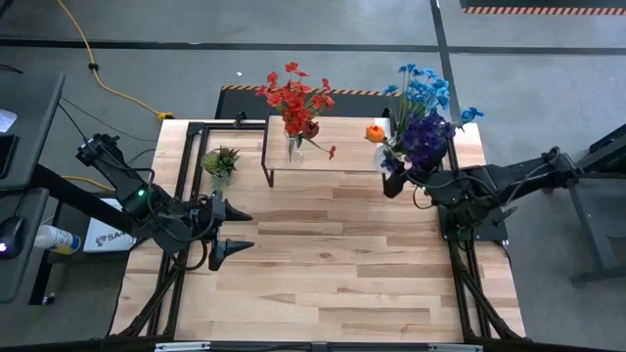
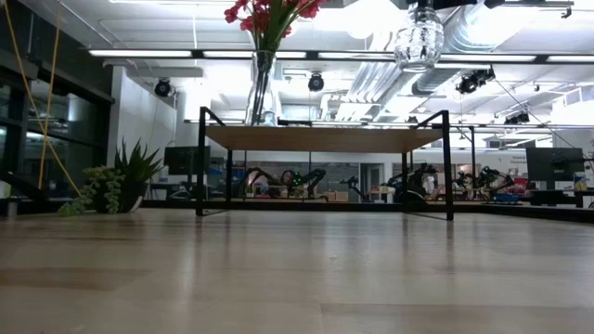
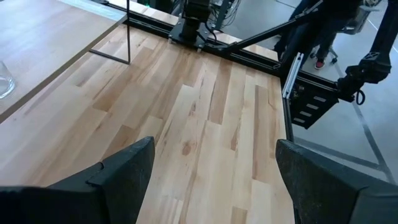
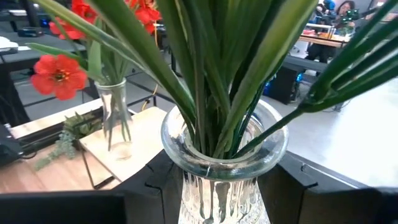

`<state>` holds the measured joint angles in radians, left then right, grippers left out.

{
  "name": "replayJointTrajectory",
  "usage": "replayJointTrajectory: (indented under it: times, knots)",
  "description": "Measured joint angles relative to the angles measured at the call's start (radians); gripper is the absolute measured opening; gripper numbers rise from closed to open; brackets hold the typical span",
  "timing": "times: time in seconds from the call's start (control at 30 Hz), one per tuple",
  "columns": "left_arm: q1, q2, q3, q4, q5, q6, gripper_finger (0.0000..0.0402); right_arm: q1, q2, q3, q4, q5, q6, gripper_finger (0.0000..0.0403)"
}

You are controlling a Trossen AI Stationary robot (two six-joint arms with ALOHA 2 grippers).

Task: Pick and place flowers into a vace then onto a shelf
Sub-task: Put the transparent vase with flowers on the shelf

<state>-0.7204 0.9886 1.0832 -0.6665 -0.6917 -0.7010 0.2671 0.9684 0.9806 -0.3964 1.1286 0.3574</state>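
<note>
My right gripper point(image 1: 395, 182) is shut on a clear glass vase point(image 4: 224, 158) that holds blue and purple flowers point(image 1: 423, 112) and one orange bloom point(image 1: 376, 133). In the low view this vase point(image 2: 419, 37) hangs above the right end of the shelf point(image 2: 325, 139). A second glass vase with red flowers point(image 1: 296, 108) stands by its base on the shelf's point(image 1: 342, 154) left part. My left gripper point(image 1: 245, 231) waits open over the table's left side, with nothing between its fingers. My right gripper pinches the vase's ribbed body just under the flared rim point(image 4: 221, 186) between its two fingers point(image 4: 155, 183). The fingers come in about level from the table's right side. The vase stands upright in the hold, lifted clear of shelf and table, its stems rising out of the mouth.
A small green spiky plant point(image 1: 221, 159) stands on the table left of the shelf. Black frame rails point(image 1: 186, 147) run along the table's left and right sides. Bare wood point(image 1: 333, 254) lies between the arms and toward the near edge.
</note>
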Motion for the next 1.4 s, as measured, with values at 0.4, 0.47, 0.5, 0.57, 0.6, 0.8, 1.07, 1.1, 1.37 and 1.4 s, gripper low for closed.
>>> replayJointTrajectory:
  times: [0.4,0.47,0.5,0.57,0.6,0.8,1.07,1.1,1.37,1.4]
  knots:
    - [0.0,0.0,0.0,-0.018,-0.029,0.0,0.0367,-0.069,0.067,0.0,0.028,0.005,0.001,0.0155]
    - [0.0,0.0,0.0,-0.018,-0.029,0.0,0.0367,-0.078,0.089,-0.001,0.043,0.003,0.0,0.0155]
    - [0.0,0.0,0.0,-0.018,-0.029,0.0,0.0367,-0.082,0.1,-0.001,0.055,0.003,0.0,0.0155]
    - [0.0,0.0,0.0,-0.018,-0.029,0.0,0.0367,-0.093,0.12,-0.001,0.077,0.003,-0.007,0.0155]
    - [0.0,0.0,0.0,-0.018,-0.029,0.0,0.0367,-0.1,0.13,-0.001,0.087,0.004,-0.018,0.0155]
    - [0.0,0.0,0.0,-0.032,-0.028,0.0,0.0367,-0.149,0.176,-0.001,0.134,-0.035,-0.026,0.0155]
    - [0.0,0.0,0.0,-0.049,-0.019,0.0,0.0367,-0.241,0.19,-0.001,0.152,-0.062,-0.017,0.0155]
    - [0.0,0.0,0.0,-0.05,-0.016,0.0,0.0367,-0.256,0.19,-0.001,0.16,-0.079,-0.016,0.0155]
    - [0.0,0.0,0.0,-0.07,0.004,-0.002,0.0367,-0.374,0.19,-0.001,0.17,-0.207,-0.017,0.0155]
    - [0.0,0.0,0.0,-0.07,0.004,-0.002,0.0367,-0.388,0.19,-0.001,0.17,-0.221,-0.017,0.0155]
